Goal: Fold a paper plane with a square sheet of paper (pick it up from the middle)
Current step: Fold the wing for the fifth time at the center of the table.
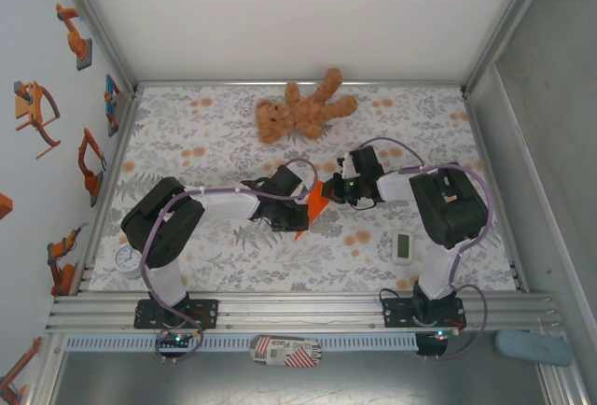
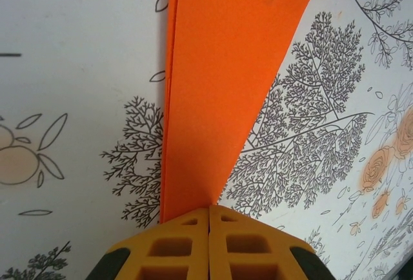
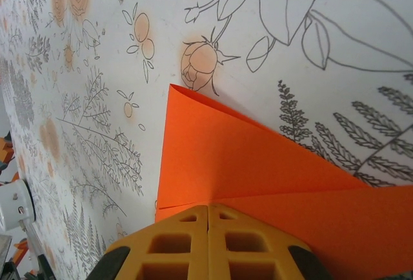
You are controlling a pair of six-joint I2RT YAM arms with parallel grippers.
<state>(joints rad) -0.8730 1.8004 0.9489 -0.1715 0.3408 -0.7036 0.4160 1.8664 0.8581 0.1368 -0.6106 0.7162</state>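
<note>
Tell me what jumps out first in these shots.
The bright orange paper, folded narrow, is held mid-table: the left claw is shut on one end, the right claw presses down on a folded flap. Next comes the brown teddy bear lying near the far edge of the floral table.

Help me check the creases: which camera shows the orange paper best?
The right wrist view: the orange paper is large, a folded flap and pointed corner clear, pressed down by the right gripper. The left wrist view gives a tapering strip from the left gripper; the top view, a small sliver between both grippers.
</note>
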